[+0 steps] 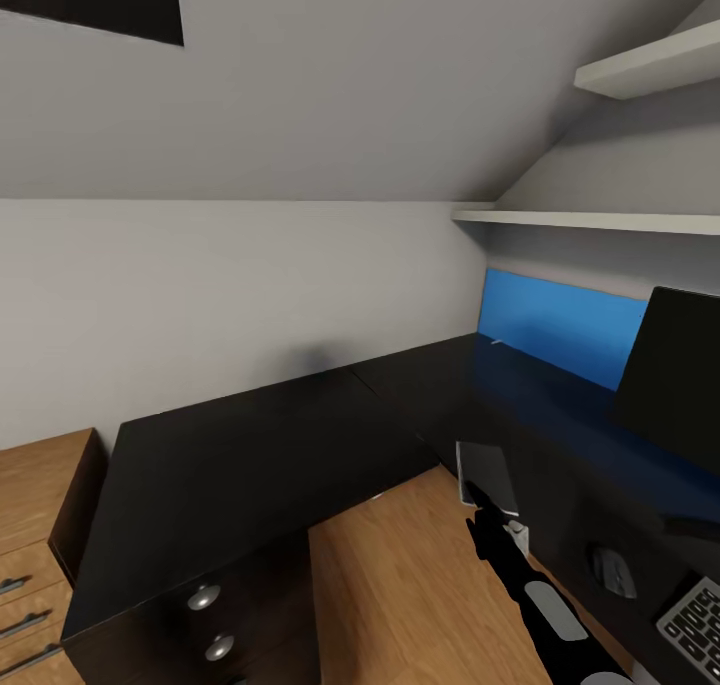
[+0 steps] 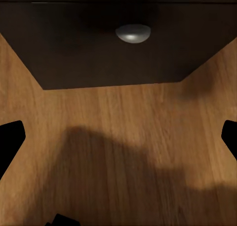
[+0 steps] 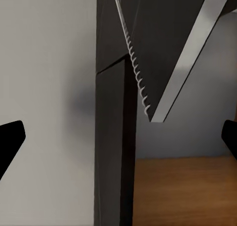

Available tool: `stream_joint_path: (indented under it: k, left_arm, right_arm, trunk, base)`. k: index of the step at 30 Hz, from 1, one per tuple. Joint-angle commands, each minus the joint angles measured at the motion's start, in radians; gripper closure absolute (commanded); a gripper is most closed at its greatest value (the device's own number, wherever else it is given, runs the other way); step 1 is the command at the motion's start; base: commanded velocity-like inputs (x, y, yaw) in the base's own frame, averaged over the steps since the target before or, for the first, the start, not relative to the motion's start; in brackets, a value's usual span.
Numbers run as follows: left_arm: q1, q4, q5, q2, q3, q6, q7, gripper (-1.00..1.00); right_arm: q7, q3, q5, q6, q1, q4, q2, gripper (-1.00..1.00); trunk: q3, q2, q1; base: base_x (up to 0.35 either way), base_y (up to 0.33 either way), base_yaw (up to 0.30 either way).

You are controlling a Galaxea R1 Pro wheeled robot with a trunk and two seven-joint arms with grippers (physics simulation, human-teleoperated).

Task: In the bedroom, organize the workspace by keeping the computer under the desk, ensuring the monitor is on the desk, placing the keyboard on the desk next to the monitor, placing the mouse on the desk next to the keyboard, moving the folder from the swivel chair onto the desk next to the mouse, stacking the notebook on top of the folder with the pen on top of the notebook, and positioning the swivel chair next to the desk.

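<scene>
Head view: notebook (image 1: 486, 475) lying on desk by right end effector (image 1: 497, 510).

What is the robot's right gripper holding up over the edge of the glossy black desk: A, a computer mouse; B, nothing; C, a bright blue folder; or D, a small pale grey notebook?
B: the right gripper is open and empty, and the small pale grey notebook lies on the desk; its spiral binding shows in the wrist view.

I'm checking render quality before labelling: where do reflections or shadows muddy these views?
Head view: the glossy desk mirrors the blue folder as a blue sheen. Left wrist view: a broad soft shadow darkens the wooden floor. Right wrist view: the notebook looks slightly blurred.
</scene>
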Motion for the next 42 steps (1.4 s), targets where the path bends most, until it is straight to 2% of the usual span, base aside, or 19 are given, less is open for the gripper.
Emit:
stream_joint_path:
  k: [1,19,21,24,29,42]
  left_arm:
    - [-0.001,0.001,0.009,0.0,-0.002,-0.003,-0.004,-1.0]
    - [-0.001,0.001,0.009,0.0,-0.002,-0.003,-0.004,-1.0]
    - [-0.001,0.001,0.009,0.0,-0.002,-0.003,-0.004,-1.0]
    - [-0.001,0.001,0.009,0.0,-0.002,-0.003,-0.004,-1.0]
    - [-0.001,0.001,0.009,0.0,-0.002,-0.003,-0.004,-1.0]
    - [-0.001,0.001,0.009,0.0,-0.002,-0.003,-0.003,-1.0]
  right_arm:
    - [0.002,-0.003,-0.01,0.01,-0.001,0.001,0.0,-1.0]
    - [0.001,-0.012,-0.018,0.013,-0.001,0.005,0.0,-1.0]
    - [0.001,-0.014,-0.03,0.013,-0.001,0.005,0.0,-1.0]
    - [0.0,-0.014,-0.075,0.014,-0.001,0.006,-0.002,-1.0]
    - [0.0,-0.013,-0.124,0.014,-0.001,0.008,-0.004,-1.0]
    - [0.0,-0.013,-0.138,0.014,-0.001,0.022,-0.003,-1.0]
  trunk:
    - [-0.001,-0.001,0.0]
    - [-0.001,-0.001,0.0]
    - [-0.001,-0.001,0.0]
    - [-0.001,-0.001,0.0]
    - [-0.001,-0.001,0.0]
    - [-0.001,-0.001,0.0]
  base:
    - [0.053,0.0,0.0]
    - [0.051,0.0,0.0]
    - [0.002,0.0,0.0]
    - [0.0,0.0,0.0]
    - [0.0,0.0,0.0]
    - [0.0,0.0,0.0]
